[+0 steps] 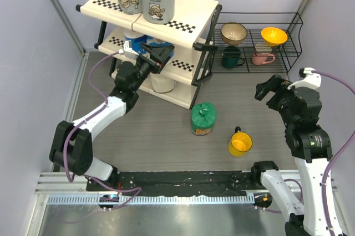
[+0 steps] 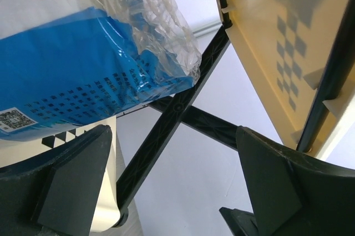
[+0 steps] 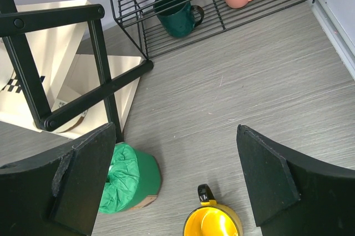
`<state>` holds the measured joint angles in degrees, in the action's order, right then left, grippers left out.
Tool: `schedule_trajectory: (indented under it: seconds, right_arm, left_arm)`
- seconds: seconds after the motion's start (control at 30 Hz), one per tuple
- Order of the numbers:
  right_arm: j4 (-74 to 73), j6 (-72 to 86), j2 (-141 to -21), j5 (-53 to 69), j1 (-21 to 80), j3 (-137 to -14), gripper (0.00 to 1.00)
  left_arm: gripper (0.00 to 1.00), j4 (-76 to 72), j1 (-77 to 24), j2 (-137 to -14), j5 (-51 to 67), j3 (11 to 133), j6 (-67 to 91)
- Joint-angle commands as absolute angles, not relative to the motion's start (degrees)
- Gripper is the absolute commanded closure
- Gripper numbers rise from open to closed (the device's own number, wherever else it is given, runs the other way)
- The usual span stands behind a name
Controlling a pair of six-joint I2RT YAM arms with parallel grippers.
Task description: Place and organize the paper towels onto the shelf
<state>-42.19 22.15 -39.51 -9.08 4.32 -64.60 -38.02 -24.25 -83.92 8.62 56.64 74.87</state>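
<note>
1. The top view shows you the shelf (image 1: 208, 11) with two grey rolls (image 1: 158, 0) on its top tier. Your left gripper (image 1: 157, 57) is in the middle tier, at the blue-and-white rolls (image 1: 145, 41).
2. The left wrist view shows you that hand's state: jaws spread wide, nothing between them. One blue roll's crinkled wrap lies just above the left finger (image 2: 72, 186); you cannot tell if they touch.
3. The green roll (image 1: 202, 118) stands upright on the table (image 1: 166, 136), off the shelf, near the yellow mug (image 1: 239, 143).
4. The right wrist view shows your right gripper (image 3: 177, 136) wide and empty, hovering above that roll and mug.
</note>
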Motion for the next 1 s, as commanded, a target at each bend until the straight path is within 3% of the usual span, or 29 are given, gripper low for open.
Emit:
schedule_trajectory:
  seconds: [0.0,0.97]
  right_arm:
    - [-41.13,21.18,-39.2,-8.79,4.39,-64.51,0.05]
    - [-42.45,20.04,-38.58,-9.76,4.31,-64.86,0.05]
  left_arm:
    - [0.0,-41.66,-24.26,-85.6,7.47,58.53,75.32]
    - [0.0,-42.36,-20.66,-86.49,10.1,61.52,76.2]
